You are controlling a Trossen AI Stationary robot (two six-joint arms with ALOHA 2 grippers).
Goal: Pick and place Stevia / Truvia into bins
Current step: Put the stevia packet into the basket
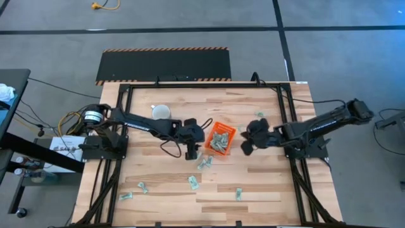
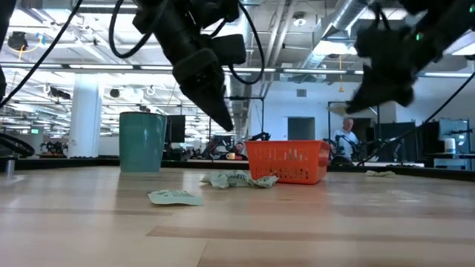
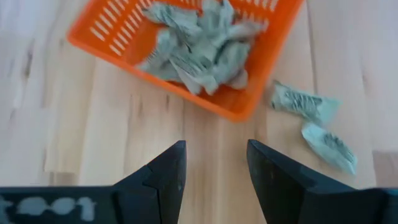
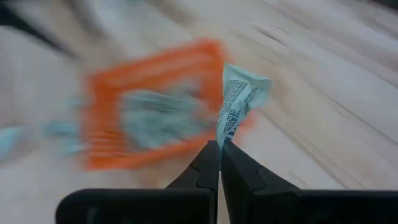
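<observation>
Right gripper (image 4: pixel 219 149) is pinched tight on one sachet (image 4: pixel 239 102), fingers pressed together on its lower end. The sachet stands up from the fingertips, long axis running away from the gripper, top end crumpled and bent over a little. It hangs above the table just beside the bin (image 1: pixel 221 138), on the bin's right side in the high view, not over the basket itself.

The bin sits near the table's middle, tilted like a diamond from above, with a heap of sachets (image 3: pixel 199 43) lying every which way inside.

Left gripper (image 3: pixel 214 171) hovers above bare wood just off the bin's near-left corner, fingers spread with nothing between them. Two loose sachets (image 3: pixel 314 121) lie on the table just outside the bin wall, angled across the wood grain, one beside the other.

More strays (image 1: pixel 193 183) are scattered on the near half of the table, well apart from each other. A mug (image 1: pixel 161 112) stands behind the left arm, apart from the bin.
</observation>
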